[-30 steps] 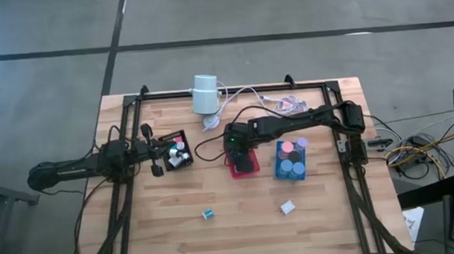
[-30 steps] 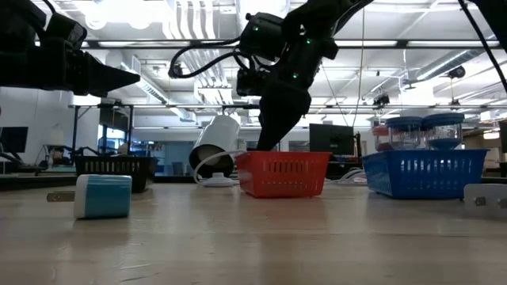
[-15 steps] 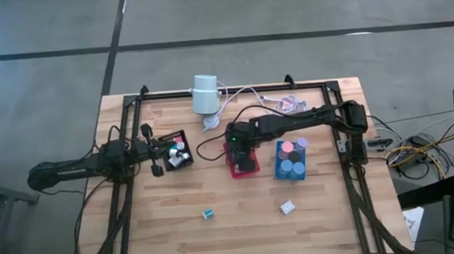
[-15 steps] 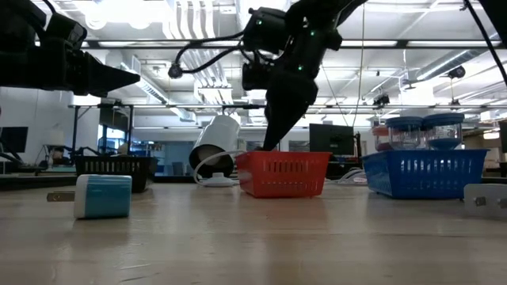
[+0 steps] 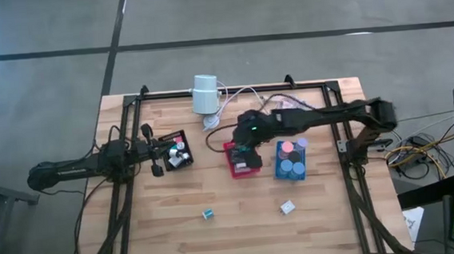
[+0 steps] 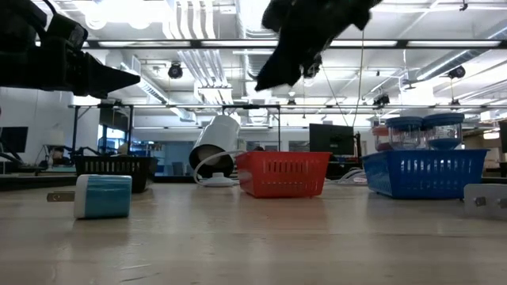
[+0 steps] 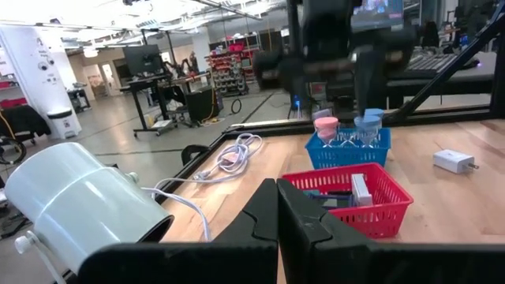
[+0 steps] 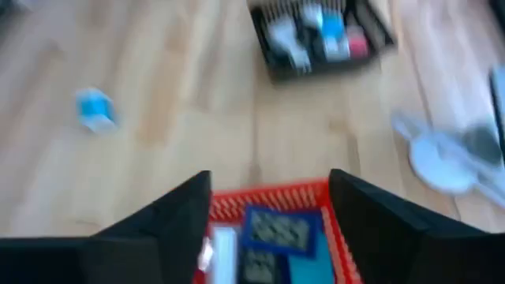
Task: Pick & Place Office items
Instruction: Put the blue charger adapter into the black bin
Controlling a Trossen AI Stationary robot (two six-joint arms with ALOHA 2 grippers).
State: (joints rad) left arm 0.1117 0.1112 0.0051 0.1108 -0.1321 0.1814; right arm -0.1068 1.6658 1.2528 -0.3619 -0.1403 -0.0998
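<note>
My right gripper (image 8: 271, 183) hangs open and empty above the red tray (image 5: 244, 159), high over it in the low view (image 6: 295, 49). In the red tray lie a blue piece (image 8: 276, 229) and a white piece (image 8: 221, 254). My left gripper (image 7: 276, 207) is shut and points level, at the table's left by the black tray (image 5: 177, 153), which holds several small items. A teal block (image 5: 208, 214) and a white block (image 5: 287, 208) lie loose on the wood near the front. The blue tray (image 5: 291, 161) holds clear jars with pink, lilac and blue lids.
A white cylinder (image 5: 205, 94) lies on its side at the far edge, with white cables (image 5: 245, 96) trailing to the right. A black frame (image 5: 130, 118) borders the table. Bare wood spreads along the front around the two loose blocks.
My right gripper has risen from just inside the red tray to well above it, tipping toward level. The pieces in the tray stay put.
</note>
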